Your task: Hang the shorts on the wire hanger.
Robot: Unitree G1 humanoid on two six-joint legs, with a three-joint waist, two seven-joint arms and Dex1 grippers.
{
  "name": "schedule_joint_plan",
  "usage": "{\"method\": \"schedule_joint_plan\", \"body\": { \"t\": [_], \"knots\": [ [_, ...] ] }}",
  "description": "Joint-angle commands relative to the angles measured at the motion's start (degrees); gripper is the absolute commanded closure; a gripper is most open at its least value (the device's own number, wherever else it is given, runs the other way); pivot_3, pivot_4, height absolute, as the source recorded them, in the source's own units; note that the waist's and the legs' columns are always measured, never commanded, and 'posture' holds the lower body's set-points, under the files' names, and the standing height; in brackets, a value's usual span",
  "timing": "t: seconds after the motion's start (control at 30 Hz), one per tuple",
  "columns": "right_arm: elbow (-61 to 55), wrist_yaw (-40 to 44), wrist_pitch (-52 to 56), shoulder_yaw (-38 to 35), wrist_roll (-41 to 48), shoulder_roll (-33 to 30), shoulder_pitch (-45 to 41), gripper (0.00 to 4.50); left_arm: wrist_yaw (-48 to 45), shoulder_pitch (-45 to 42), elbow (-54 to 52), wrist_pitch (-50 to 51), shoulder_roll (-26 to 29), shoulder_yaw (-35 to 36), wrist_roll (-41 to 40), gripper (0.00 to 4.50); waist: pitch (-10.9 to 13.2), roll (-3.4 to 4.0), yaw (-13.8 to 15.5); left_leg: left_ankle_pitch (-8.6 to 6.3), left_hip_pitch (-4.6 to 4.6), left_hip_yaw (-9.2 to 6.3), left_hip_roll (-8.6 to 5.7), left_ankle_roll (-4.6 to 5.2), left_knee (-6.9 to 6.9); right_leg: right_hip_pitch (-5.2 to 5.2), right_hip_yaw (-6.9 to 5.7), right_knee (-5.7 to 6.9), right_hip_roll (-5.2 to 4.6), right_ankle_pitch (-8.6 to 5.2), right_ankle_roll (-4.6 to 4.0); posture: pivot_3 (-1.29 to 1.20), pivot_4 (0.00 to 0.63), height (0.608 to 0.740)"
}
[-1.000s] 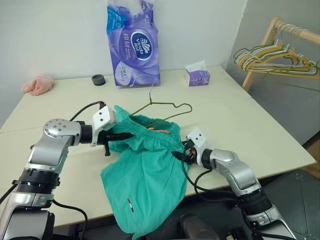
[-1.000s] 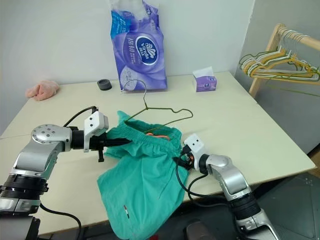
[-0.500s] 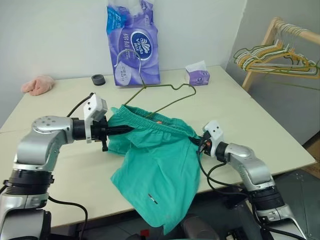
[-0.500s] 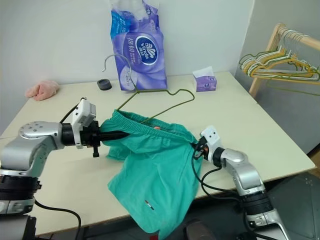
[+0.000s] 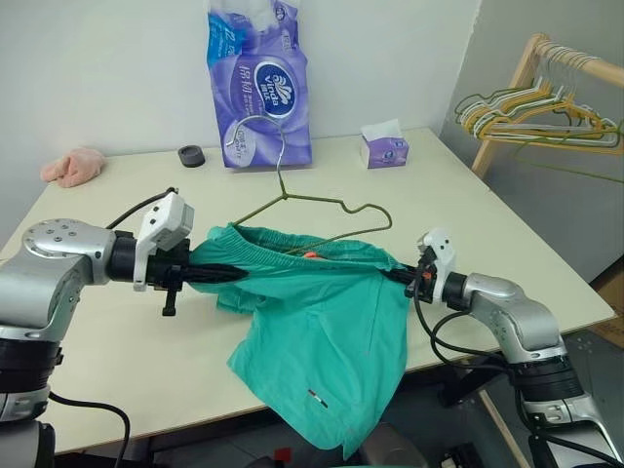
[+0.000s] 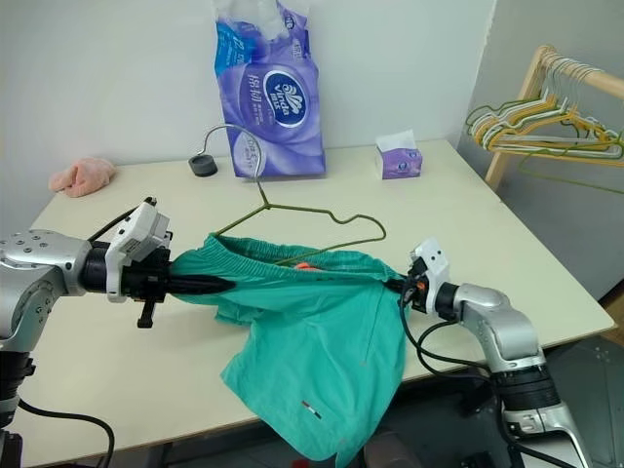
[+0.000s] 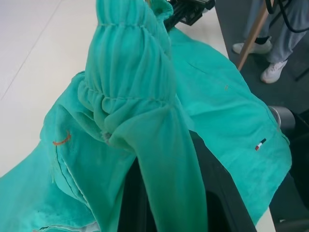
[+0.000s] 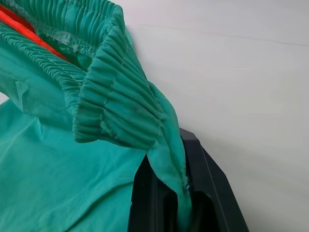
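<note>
Stretching across: the shorts (image 5: 322,322) are pulled taut by the waistband between the two claws, lifted off the table (image 5: 507,253), with the legs hanging down past its near edge.
Pink cloth: a small pink cloth (image 5: 73,165) lies far to the left of the shorts, near the wall.
Left claw: the left claw (image 5: 229,275) is clamped tight on the left end of the waistband; in the left wrist view the gathered fabric bunches up from between its black fingers (image 7: 135,203).
Black ring: a small dark ring (image 5: 192,155) sits behind the shorts, between the pink cloth and the purple pack.
Purple pack: a tall purple pack of tissue rolls (image 5: 259,83) stands at the wall behind the shorts.
Wire hanger: the wire hanger (image 5: 322,210) rises out of the waistband opening, its lower part inside the shorts, its hook curving up in front of the purple pack.
Tissue box: a small purple tissue box (image 5: 384,146) stands behind and to the right of the shorts.
Right claw: the right claw (image 5: 408,277) is pinched closed on the right end of the waistband; the right wrist view shows the fabric caught between its fingers (image 8: 212,193).
Rack: a wooden rack (image 5: 522,83) with a bunch of yellow and green hangers (image 5: 536,117) stands well to the right of the shorts, off the table.
</note>
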Motion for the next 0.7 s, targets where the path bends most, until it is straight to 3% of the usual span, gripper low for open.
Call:
{"method": "schedule_joint_plan", "body": {
  "t": [0.03,0.27,0.53,0.7],
  "knots": [
    [-0.2,-0.7,1.8,-3.1,0.7,-2.3,-0.7,4.49,-2.6,1.2,-0.4,-1.7,3.3,1.0,0.8,4.5,0.0,0.0,0.0,0.0,0.0,0.0,0.02,0.0,-0.01,-0.01,-0.01,0.0,0.01,0.0,0.0,-0.25,0.001,0.74],
    [-1.2,0.5,3.7,-3.6,2.8,-4.2,-1.0,4.49,-3.6,2.8,2.6,-8.5,5.1,-1.3,6.1,4.5,0.0,0.0,0.1,0.0,0.0,0.01,0.0,0.0,0.0,-0.01,0.01,0.0,0.0,-0.01,0.0,-0.26,0.004,0.74],
    [-4.8,3.2,5.4,-2.6,4.8,-7.1,-0.2,4.49,1.4,0.6,7.8,-13.9,2.8,-3.2,10.7,4.5,0.0,0.01,0.1,0.0,0.0,0.03,0.01,0.01,0.0,-0.01,0.01,0.0,0.0,-0.15,0.23,-0.26,0.006,0.74],
    [-8.3,7.0,3.6,1.0,2.3,-12.3,-1.6,4.49,1.9,2.3,7.8,-17.5,3.0,-5.2,13.3,4.5,0.0,0.02,0.1,-0.01,-0.01,0.04,0.01,0.01,-0.01,-0.01,0.02,-0.02,-0.01,-0.15,0.23,-0.27,0.007,0.74]
  ]
}}
